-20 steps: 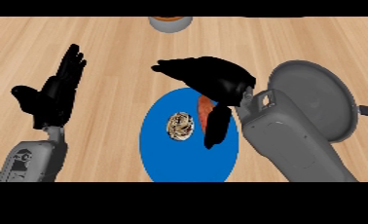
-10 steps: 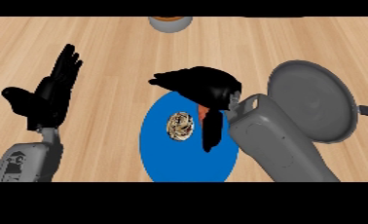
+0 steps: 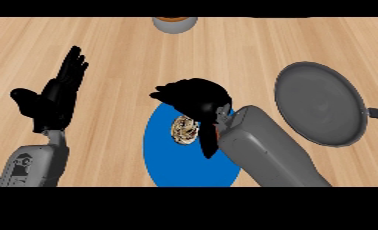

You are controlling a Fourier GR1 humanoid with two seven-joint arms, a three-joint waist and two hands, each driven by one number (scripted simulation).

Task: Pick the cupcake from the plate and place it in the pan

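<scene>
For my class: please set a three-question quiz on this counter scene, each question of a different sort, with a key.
1. True or false: the cupcake already lies in the pan.
2. Which hand hangs over the blue plate? A) left B) right
3. Fill in: the left hand rests with fingers ____.

Key: 1 false, it sits on the plate; 2 B, the right hand; 3 straight.

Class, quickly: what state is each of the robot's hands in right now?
Left hand: open, resting at the view's left, holding nothing.
Right hand: fingers curled above the cupcake, holding nothing yet.
</scene>
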